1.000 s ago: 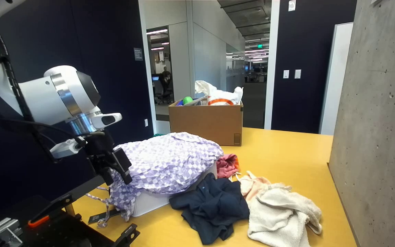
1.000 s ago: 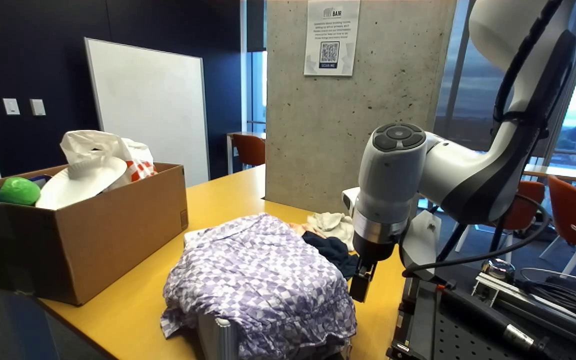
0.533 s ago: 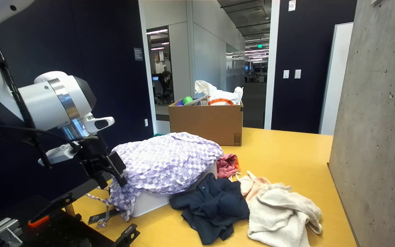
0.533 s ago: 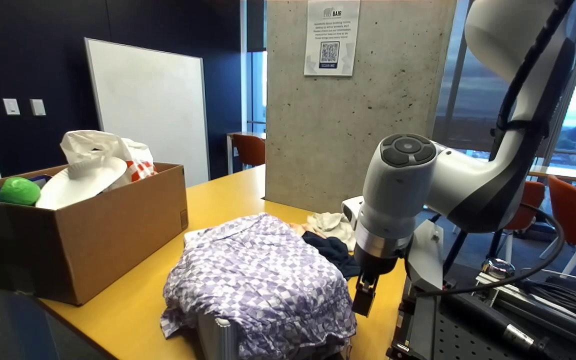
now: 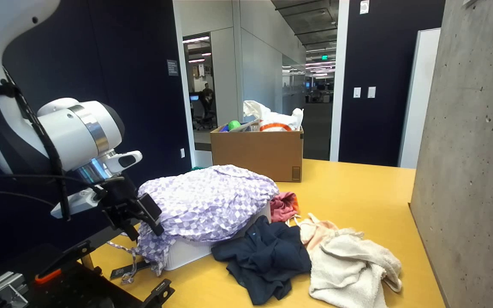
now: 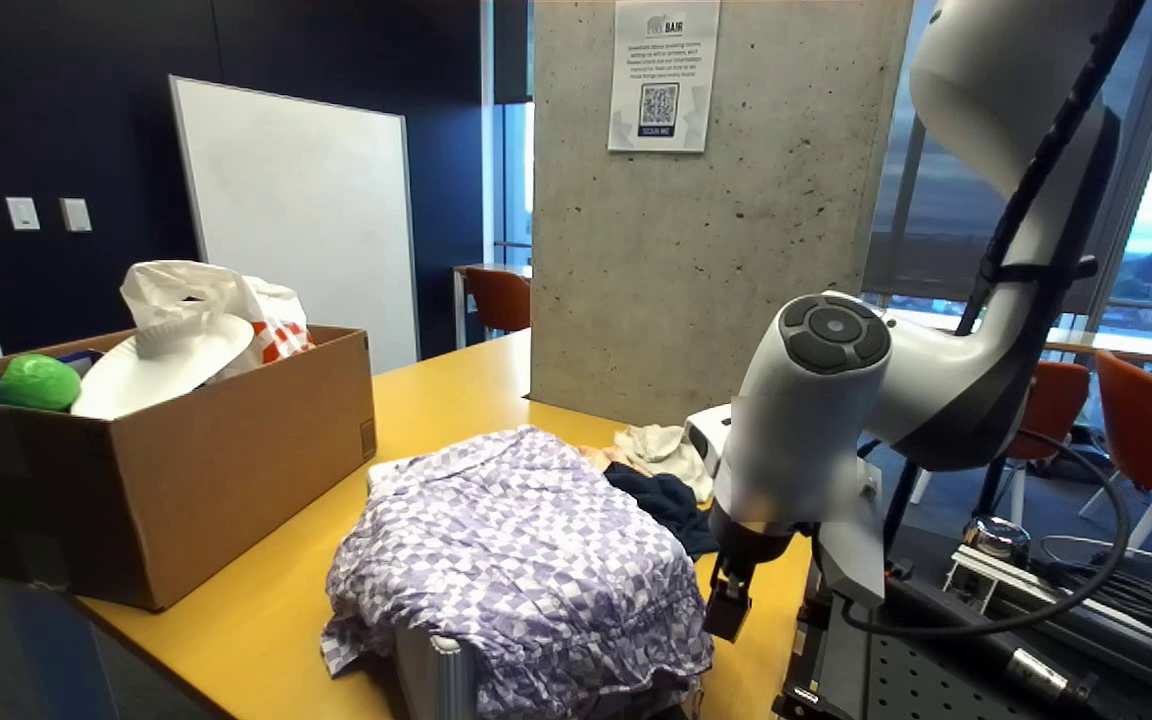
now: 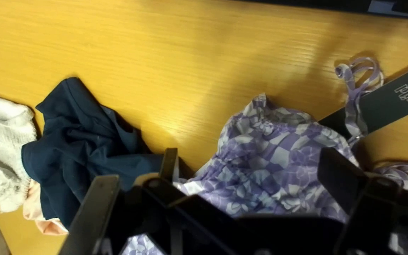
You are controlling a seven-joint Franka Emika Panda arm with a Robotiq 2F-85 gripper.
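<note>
My claw (image 7: 248,156) was spread wide, pinching nothing, and the strappy purple-checkered garment (image 5: 210,201) had its gathered end basically right below.

Purp/wht check cloth (image 7: 282,170) w/ floral print, blk pincer (image 5: 146,232), navy cloth (image 5: 265,259), cream cloth (image 5: 351,269), yel table (image 5: 357,192)

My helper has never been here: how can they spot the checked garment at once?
Find the big cardboard box on the yellow table. Beside it, the checked garment lies draped over a white container, one end by the open pincer. Its purple and white pattern sets it apart from the plain navy cloth and cream cloth.
</note>
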